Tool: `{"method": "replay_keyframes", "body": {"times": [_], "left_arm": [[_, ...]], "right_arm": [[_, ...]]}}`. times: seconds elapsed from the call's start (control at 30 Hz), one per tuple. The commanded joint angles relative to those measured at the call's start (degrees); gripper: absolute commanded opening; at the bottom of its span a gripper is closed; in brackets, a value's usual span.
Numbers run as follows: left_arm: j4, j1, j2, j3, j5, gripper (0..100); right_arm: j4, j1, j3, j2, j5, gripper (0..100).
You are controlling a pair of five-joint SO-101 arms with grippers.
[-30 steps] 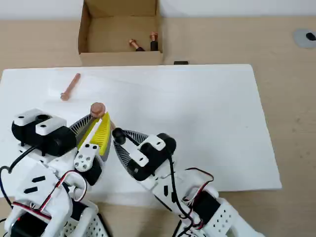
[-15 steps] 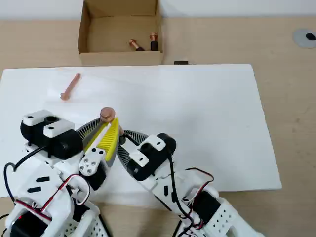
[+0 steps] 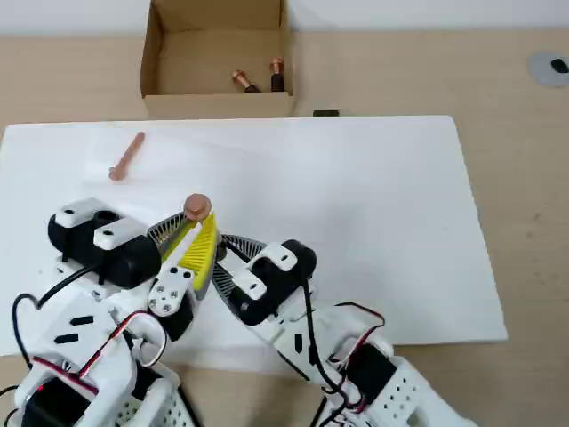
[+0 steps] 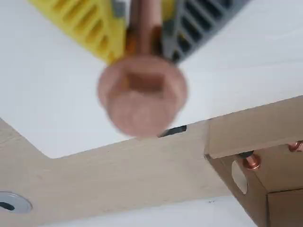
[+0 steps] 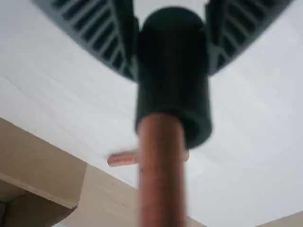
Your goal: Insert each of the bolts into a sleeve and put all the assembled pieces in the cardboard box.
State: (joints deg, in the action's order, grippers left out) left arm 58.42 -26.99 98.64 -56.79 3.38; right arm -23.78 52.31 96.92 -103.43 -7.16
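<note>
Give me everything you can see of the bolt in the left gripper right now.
The bolt looks like copper-coloured metal, with a wide round head and a straight shank. The left gripper clamps the shank between its yellow and grey fingers, head sticking out past the fingertips, above the white sheet. In the right wrist view the shank meets the mouth of the black sleeve held by the right gripper, apparently entering it; the depth is hidden.

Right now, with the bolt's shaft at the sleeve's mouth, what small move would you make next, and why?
Probably ease the left tool forward, pushing the bolt deeper into the sleeve held by the right tool: the shaft looks barely entered, with much of its copper length exposed.
</note>
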Motion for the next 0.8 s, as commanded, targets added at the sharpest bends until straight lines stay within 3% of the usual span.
{"method": "replay_keyframes", "body": {"times": [0.0, 0.23, 0.77], "left_arm": [[-0.4, -0.3, 0.1, -0.4, 0.6, 1], [-0.8, 5.7, 0.1, -0.5, 0.4, 1], [-0.4, 5.5, 0.0, -0.5, 0.2, 1]], "right_arm": [[1.4, -0.6, -0.1, -5.4, 0.2, 1.0], [1.4, -0.6, -0.1, -5.4, 0.2, 1.0], [1.4, -0.6, -0.1, -5.4, 0.3, 1.0]]}}
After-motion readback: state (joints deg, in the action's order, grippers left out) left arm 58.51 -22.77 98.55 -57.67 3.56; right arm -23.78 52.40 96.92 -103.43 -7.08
